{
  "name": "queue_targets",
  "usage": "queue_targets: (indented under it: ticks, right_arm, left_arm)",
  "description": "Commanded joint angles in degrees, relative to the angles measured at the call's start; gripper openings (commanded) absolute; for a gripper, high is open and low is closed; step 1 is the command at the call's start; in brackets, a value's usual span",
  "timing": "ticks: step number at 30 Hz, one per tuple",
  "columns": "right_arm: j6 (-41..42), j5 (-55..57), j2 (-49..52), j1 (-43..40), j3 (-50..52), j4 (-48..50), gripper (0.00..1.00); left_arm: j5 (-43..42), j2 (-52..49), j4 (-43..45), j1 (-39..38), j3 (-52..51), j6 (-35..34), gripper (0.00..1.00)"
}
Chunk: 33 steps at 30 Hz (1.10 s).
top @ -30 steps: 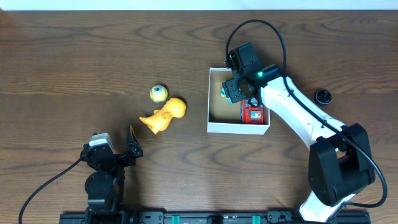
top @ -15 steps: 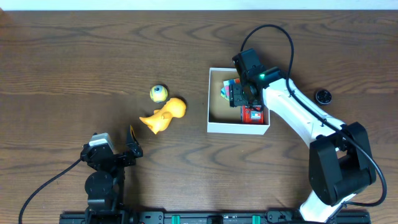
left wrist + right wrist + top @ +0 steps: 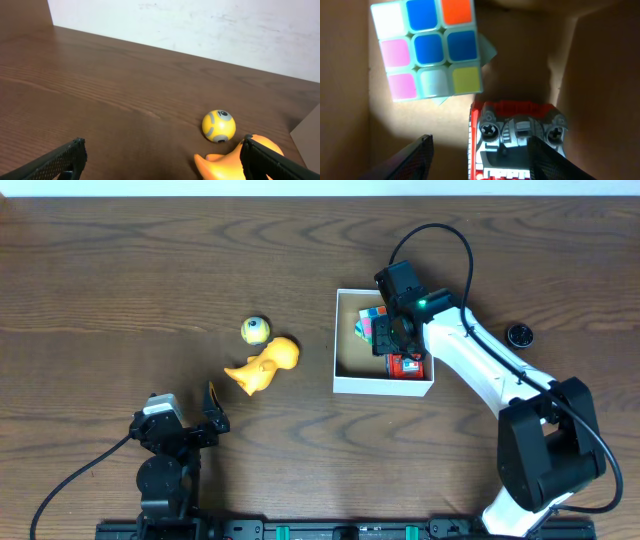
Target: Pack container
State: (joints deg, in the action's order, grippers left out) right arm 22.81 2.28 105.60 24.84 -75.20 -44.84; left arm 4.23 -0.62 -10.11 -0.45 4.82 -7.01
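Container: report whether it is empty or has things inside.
Not empty. The container holds a puzzle cube and a red toy, lying on its brown floor.

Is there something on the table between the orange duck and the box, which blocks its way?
Nothing visible does. Only bare table lies between the duck and the left wall of the box. The yellow ball sits beside the duck, off that line.
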Motion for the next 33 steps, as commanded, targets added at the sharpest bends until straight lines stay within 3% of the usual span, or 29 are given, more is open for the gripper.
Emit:
queue_targets:
  ticks: [1, 12, 18, 33]
  right_arm:
    - [1.0, -4.7, -0.3, -0.4, 0.6, -1.7, 0.63]
    - [0.9, -1.6, -6.1, -0.4, 0.6, -4.7, 0.66]
    - [-5.2, 0.0, -9.2, -0.4, 0.6, -1.8, 0.73]
    - [-3.9, 3.6, -2.7, 0.8, 0.8, 8.4, 0.75]
  left_arm:
    - [-0.5, 0.3, -0.5, -0.1, -1.6, 1.0, 0.98]
    - [-0.5, 0.3, -0.5, -0.1, -1.6, 1.0, 0.98]
    - [-0.5, 0.3, -0.5, -0.1, -1.6, 1.0, 0.98]
    - [-0.5, 0.3, -0.5, -0.1, -1.6, 1.0, 0.98]
